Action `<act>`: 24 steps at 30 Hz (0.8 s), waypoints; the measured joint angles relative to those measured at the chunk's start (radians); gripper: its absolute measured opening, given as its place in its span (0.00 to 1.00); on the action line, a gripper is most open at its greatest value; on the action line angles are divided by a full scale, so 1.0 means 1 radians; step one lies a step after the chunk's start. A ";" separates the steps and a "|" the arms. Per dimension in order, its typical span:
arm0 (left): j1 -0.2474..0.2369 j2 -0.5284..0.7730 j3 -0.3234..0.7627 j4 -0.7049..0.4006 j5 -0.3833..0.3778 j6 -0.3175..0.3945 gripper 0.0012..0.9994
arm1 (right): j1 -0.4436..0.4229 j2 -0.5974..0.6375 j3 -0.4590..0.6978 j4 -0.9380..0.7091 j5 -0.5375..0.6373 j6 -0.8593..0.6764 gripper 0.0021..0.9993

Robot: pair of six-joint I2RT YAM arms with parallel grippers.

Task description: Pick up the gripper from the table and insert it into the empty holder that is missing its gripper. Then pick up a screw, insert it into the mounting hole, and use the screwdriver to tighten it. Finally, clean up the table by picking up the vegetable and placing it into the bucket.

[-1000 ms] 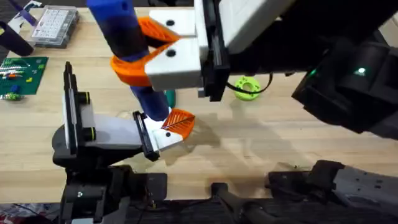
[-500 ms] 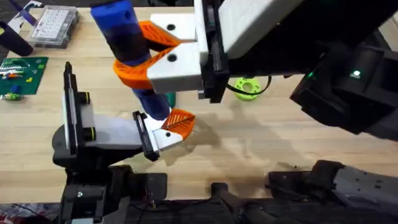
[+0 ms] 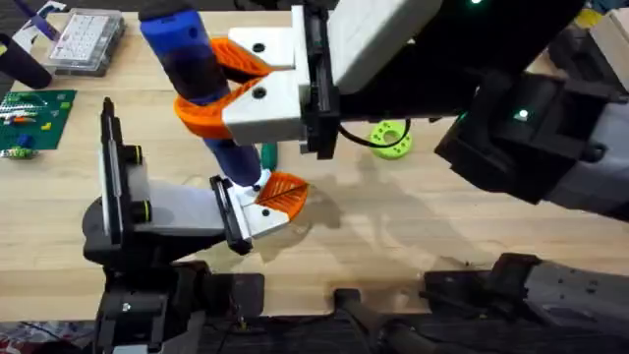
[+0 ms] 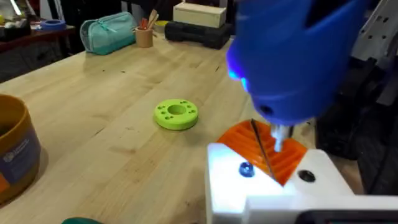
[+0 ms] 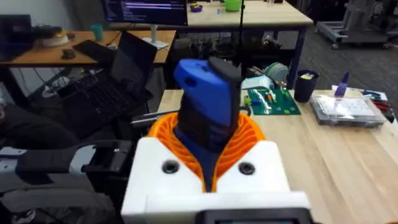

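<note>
Right tool point(image 3: 201, 88): mine, white body with orange ribbed pads point(image 5: 252, 138), clenched around the screwdriver point(image 3: 197, 74). It reaches in from the right across the middle of the bench point(image 3: 393, 226).

Screwdriver: thick blue cylinder, held tilted, top end toward the far side of the bench, bit end pointing down at the gripper point(image 3: 280, 192). In the left wrist view the thin bit point(image 4: 264, 149) comes down over the orange ribbing, a blue light glowing on the barrel's side. I cannot tell whether the tip touches anything.

Gripper: small orange ribbed triangle on a white base block, seated at the tip of the holder point(image 3: 187, 211). A blue-lit hole point(image 4: 246, 169) and a dark hole point(image 4: 306, 176) show on the white block, either side of the orange wedge.

Holder: white wedge on a black base, left side of the bench, black plate at its tip against the gripper's block.

Left tool: it is clenched.

Vegetable point(image 3: 268, 155): a dark green sliver on the bench, just beyond the gripper, mostly hidden behind the screwdriver and my right tool.

Bucket point(image 4: 12, 152): orange, at the edge of the left wrist view, upright on the bench.

Green ring disc point(image 3: 390, 138): light green, with holes, flat on the bench right of the vegetable, well apart from the bucket.

Parts box point(image 3: 86, 39): clear, far left corner.

Circuit board point(image 3: 29, 118): green, left edge.
</note>
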 joint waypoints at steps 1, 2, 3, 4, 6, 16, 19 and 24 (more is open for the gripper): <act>0.000 0.000 0.000 0.000 0.000 0.000 0.01 | 0.000 0.000 0.000 -0.003 0.000 0.000 0.04; 0.000 0.000 0.000 0.000 0.000 0.000 0.01 | -0.002 0.000 0.000 -0.010 0.000 0.000 0.04; 0.000 0.000 0.000 0.000 0.000 0.000 0.01 | -0.002 0.000 -0.001 -0.014 0.000 0.000 0.04; 0.000 0.000 0.000 0.000 0.000 0.000 0.01 | -0.003 0.000 -0.001 -0.015 0.000 0.000 0.04; 0.000 0.000 0.000 0.000 0.000 0.000 0.01 | -0.005 0.000 -0.001 -0.014 0.000 0.000 0.04; 0.000 0.000 0.000 0.000 0.000 0.000 0.01 | -0.007 0.000 -0.001 0.039 0.000 0.020 0.04; 0.000 0.000 0.000 0.000 0.000 0.000 0.01 | -0.007 0.000 -0.001 0.042 0.000 0.032 0.04; 0.000 0.000 0.000 0.000 0.000 0.000 0.01 | -0.007 0.000 -0.001 0.043 0.000 0.048 0.04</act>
